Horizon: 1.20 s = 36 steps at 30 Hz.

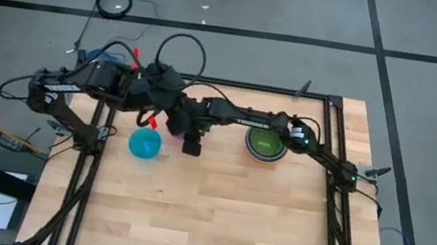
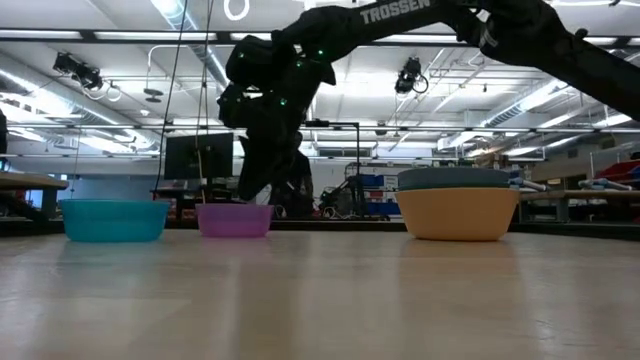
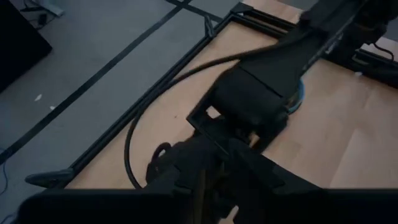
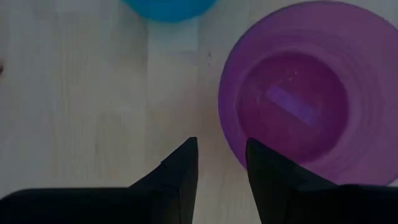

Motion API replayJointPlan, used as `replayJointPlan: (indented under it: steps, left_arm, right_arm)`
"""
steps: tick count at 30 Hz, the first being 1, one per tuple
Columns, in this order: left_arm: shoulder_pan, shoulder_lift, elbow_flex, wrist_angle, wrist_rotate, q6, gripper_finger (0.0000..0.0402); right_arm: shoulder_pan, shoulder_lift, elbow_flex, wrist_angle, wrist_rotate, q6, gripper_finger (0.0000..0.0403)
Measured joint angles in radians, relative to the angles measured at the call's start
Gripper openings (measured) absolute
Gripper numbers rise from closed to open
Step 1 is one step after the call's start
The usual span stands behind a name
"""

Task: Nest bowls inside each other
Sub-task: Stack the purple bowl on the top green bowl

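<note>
A purple bowl [image 4: 292, 93] stands on the table, left of middle near the far edge, largely under my right arm in the high view [image 1: 175, 123]. A cyan bowl [image 1: 145, 142] stands just left of it. At the back right an orange bowl [image 2: 458, 215] holds other bowls nested in it, a green one [image 1: 266, 144] innermost. My right gripper [image 4: 222, 158] is open and points down over the near rim of the purple bowl, with table and a bit of the rim showing in the gap. My left gripper [image 1: 170, 101] hangs high over the table's far left.
The black frame rail [image 1: 324, 131] runs round the tabletop. The whole near half of the wooden table [image 1: 211, 219] is bare. My right arm [image 1: 246, 116] stretches across the far part of the table, over the nested bowls. Cables lie on the floor beyond the table.
</note>
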Motion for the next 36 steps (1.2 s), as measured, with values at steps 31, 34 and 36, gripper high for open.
replayJointPlan:
  steps: [31,34,36]
  left_arm:
    - [-0.018,-0.002,0.000,-0.029,-0.015,-0.006,0.0081]
    - [-0.018,-0.002,0.000,-0.029,-0.015,-0.012,0.0081]
    - [-0.018,-0.002,0.000,-0.029,-0.016,-0.013,0.0081]
  right_arm:
    - [0.007,0.005,-0.056,0.187,0.100,-0.138,0.0206]
    - [0.001,0.005,-0.108,0.208,0.104,-0.129,0.0205]
    - [-0.001,0.007,-0.139,0.232,0.103,-0.122,0.0205]
